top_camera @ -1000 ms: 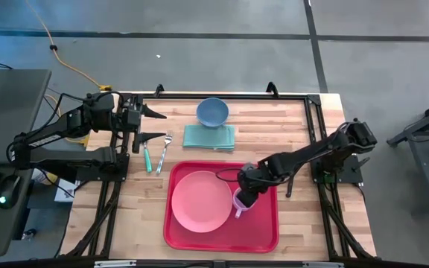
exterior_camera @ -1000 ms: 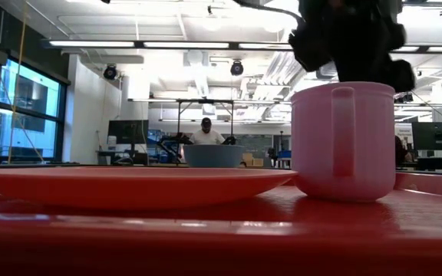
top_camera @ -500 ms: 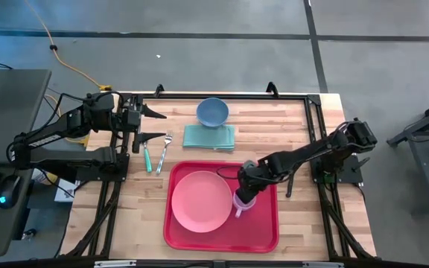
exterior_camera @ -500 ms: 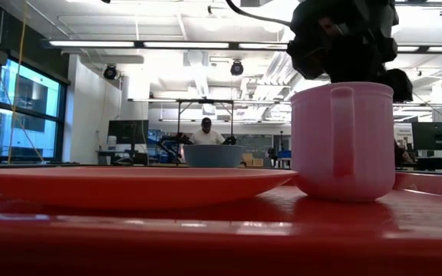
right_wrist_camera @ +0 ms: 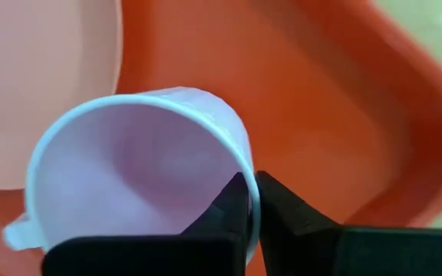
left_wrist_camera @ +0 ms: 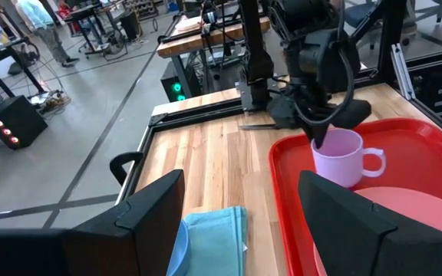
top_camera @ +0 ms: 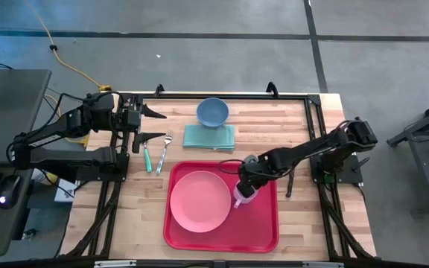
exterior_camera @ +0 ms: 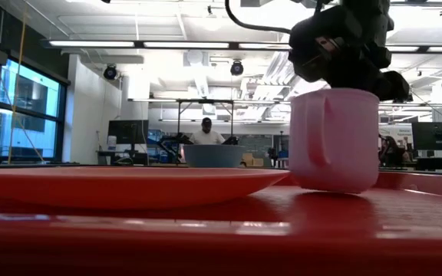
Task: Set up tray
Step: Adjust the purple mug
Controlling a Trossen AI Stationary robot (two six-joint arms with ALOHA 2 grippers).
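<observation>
A large red tray (top_camera: 263, 231) lies at the table's near middle with a round pink plate (top_camera: 199, 201) on its left half. A pale pink mug (top_camera: 243, 195) stands on the tray just right of the plate, and my right gripper (top_camera: 248, 179) is shut on its rim from above. In the low view the mug (exterior_camera: 336, 142) leans a little, its handle turned toward the plate. My left gripper (top_camera: 155, 124) waits open at the table's far left, level, above the cutlery and holding nothing. My right gripper pinches the mug's wall at the rim (right_wrist_camera: 245, 172), on the side away from the handle, with one finger inside the mug and one finger (right_wrist_camera: 282, 207) outside. The fingers come steeply from above. The mug is slightly tilted, its base at the tray floor.
A blue bowl (top_camera: 212, 112) stands at the far middle, partly on a folded teal cloth (top_camera: 209, 136). A fork (top_camera: 164, 151) and a green-handled utensil (top_camera: 147, 156) lie left of the tray. Bare wood shows to the right of the tray.
My right gripper has shut on the mug's rim. The mug has turned a little about its own axis, so its handle has swung toward the plate, and it now leans where it stood upright before.
</observation>
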